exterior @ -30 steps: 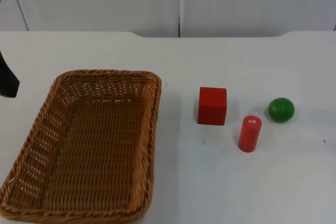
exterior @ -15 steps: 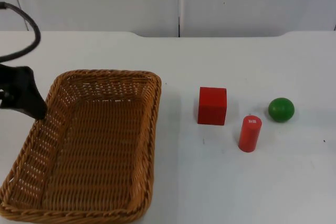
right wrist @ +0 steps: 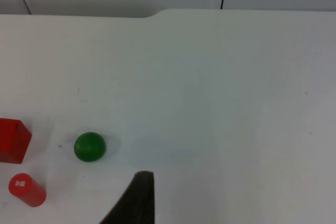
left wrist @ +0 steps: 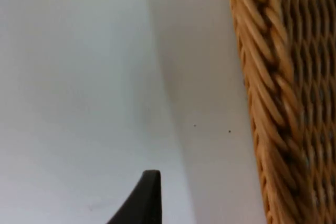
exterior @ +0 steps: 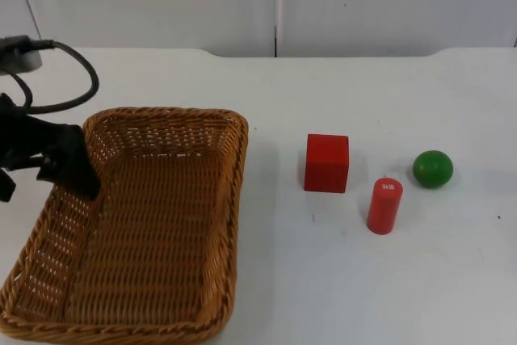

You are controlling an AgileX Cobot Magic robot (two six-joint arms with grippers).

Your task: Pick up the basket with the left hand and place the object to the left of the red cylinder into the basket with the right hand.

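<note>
The brown wicker basket (exterior: 237, 199) rests on the white table at the left. My left gripper (exterior: 44, 182) hangs open over the far part of its left rim, with one finger (exterior: 79, 174) above the inside and the other outside. The left wrist view looks down on the basket's woven rim (left wrist: 268, 108) beside bare table. A red cube (exterior: 326, 163) stands just left of the upright red cylinder (exterior: 384, 206). From the right wrist view, my right gripper (right wrist: 139, 203) waits above the table, well away from the cube (right wrist: 11, 141) and cylinder (right wrist: 26, 190).
A green ball (exterior: 432, 169) lies right of the cylinder; the right wrist view has the ball (right wrist: 89, 147) near the cube. The grey partition wall (exterior: 275, 2) closes the table's far side. Bare table separates basket and cube.
My left arm has come in from the picture's left edge and moved right, until its gripper stands over the basket's left rim. The basket and the other objects have not moved.
</note>
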